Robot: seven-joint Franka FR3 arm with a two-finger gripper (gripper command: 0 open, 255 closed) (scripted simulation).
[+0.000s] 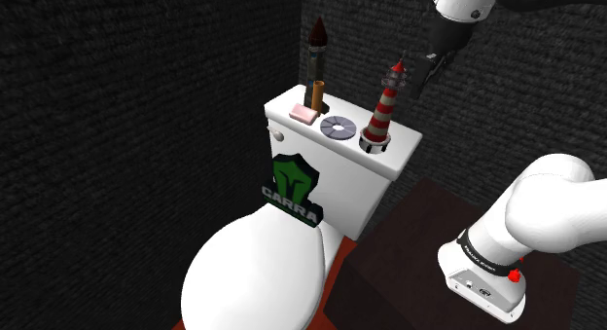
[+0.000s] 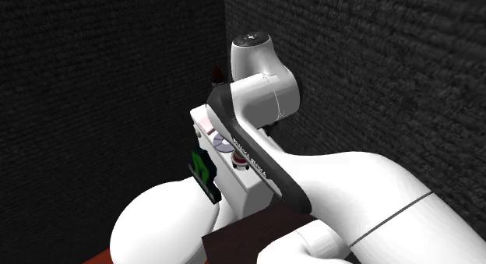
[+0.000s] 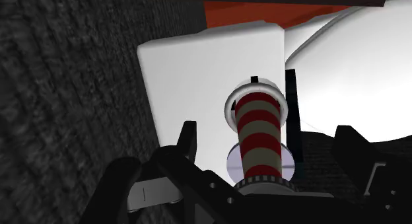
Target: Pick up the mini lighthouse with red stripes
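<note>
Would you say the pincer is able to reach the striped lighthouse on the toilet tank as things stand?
Probably yes: the pincer is open, lined up over the lighthouse, with nothing between them.

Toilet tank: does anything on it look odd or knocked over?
Nothing is tipped or spilled. The striped lighthouse and dark rocket figure stand upright; the pink bar and grey disc lie flat.

The toilet's white tank lid [image 1: 350, 109] carries several things. A red-and-white striped lighthouse [image 1: 384, 109] stands upright near the end at the shoulder view's right. A flat grey disc [image 1: 338, 127] lies about mid-lid. A small pink block [image 1: 304, 113], perhaps soap, lies toward the left end. Just behind the block, at the back edge, stands a tall dark pointed figure [image 1: 316, 60].
</note>
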